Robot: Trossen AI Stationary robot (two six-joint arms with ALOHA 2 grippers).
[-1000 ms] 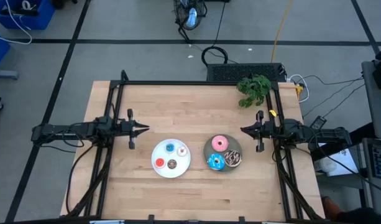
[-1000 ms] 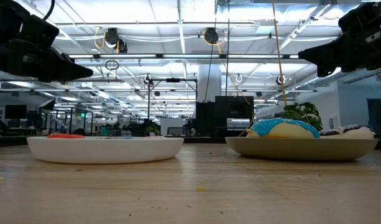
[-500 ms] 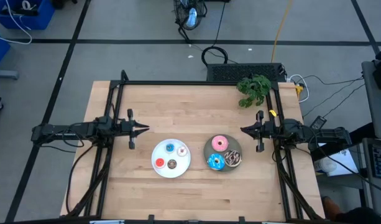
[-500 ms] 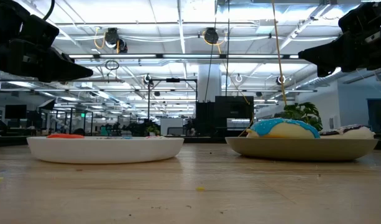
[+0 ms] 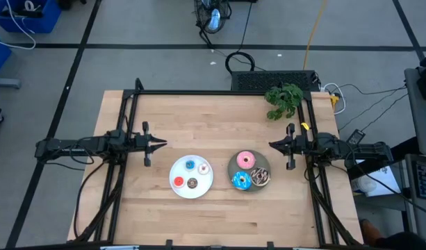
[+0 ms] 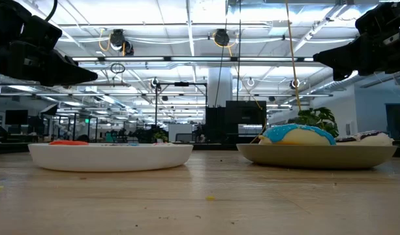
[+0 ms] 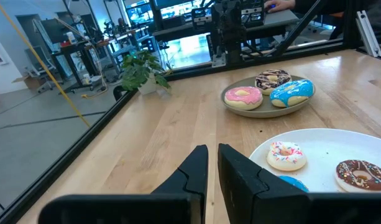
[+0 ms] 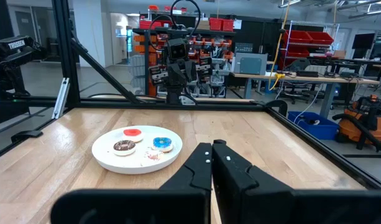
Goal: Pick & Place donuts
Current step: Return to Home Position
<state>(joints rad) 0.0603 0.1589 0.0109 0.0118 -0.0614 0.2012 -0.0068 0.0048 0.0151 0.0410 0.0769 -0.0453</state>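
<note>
- High view puts the left hand (image 5: 160, 144) by the left side of the bench (image 5: 199, 118) and the right hand (image 5: 274, 145) by its right side. Both point inward and sit well apart from the plates, which reads as a parked pose with the arms folded clear of the work.
- Both hands carry nothing. In each wrist view the two fingers lie pressed together, with at most a thin slit on the left one, which suits arms that have nothing more to pick up.
- On the white plate (image 5: 203, 182) lie the tiny blue donut (image 5: 190, 165), tiny pale pink donut (image 5: 203, 168), tiny red donut (image 5: 178, 182) and tiny brown donut (image 5: 192, 183), each apart from the others.
- On the grey plate (image 5: 232, 167) lie the large pink donut (image 5: 246, 160), blue-iced donut (image 5: 241, 181) and chocolate donut (image 5: 260, 178). They are crowded close because they nearly fill the plate.
- Size seems to decide the placing, small on white and large on grey. No donut lies on bare wood, so I judge the sorting done.
- Both plates stand just beside each other, midway between the hands, so either arm could reach them.
</note>
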